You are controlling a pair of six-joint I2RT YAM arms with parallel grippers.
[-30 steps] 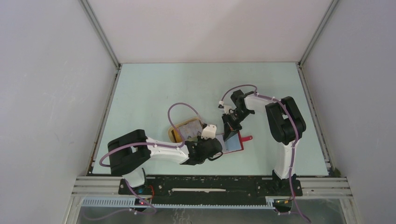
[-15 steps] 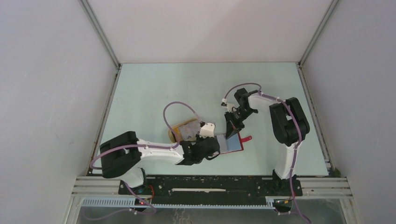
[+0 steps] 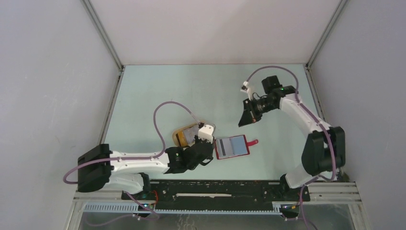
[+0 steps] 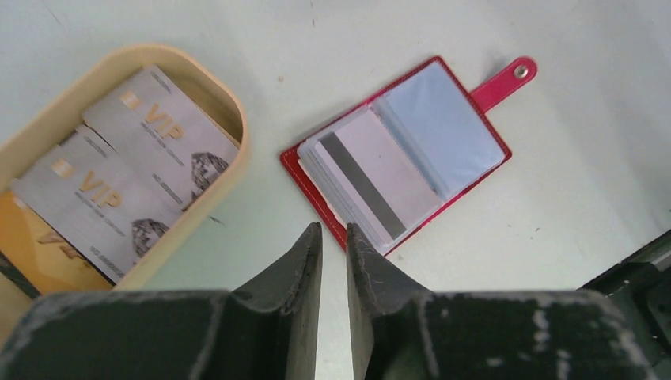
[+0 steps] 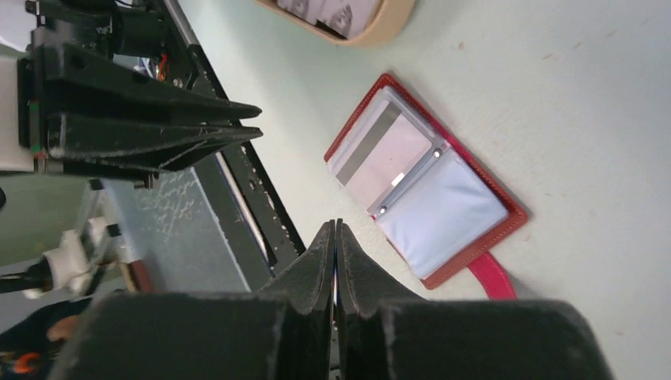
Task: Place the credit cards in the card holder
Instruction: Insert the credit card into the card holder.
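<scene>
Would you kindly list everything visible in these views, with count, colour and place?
table: one, pale green, under everything
tray: one, beige oval, left of the card holder
silver cards: two, silvery-grey, lying in the tray
orange-gold card: one, in the tray, partly covered
card holder: one, red with grey-blue pockets, open flat on the table
striped card: one, pale with a dark stripe, in the holder's pocket nearer the tray
left gripper: black, narrowly open, empty, near tray and holder
right gripper: black, shut, empty, over the table just right of its middle
</scene>
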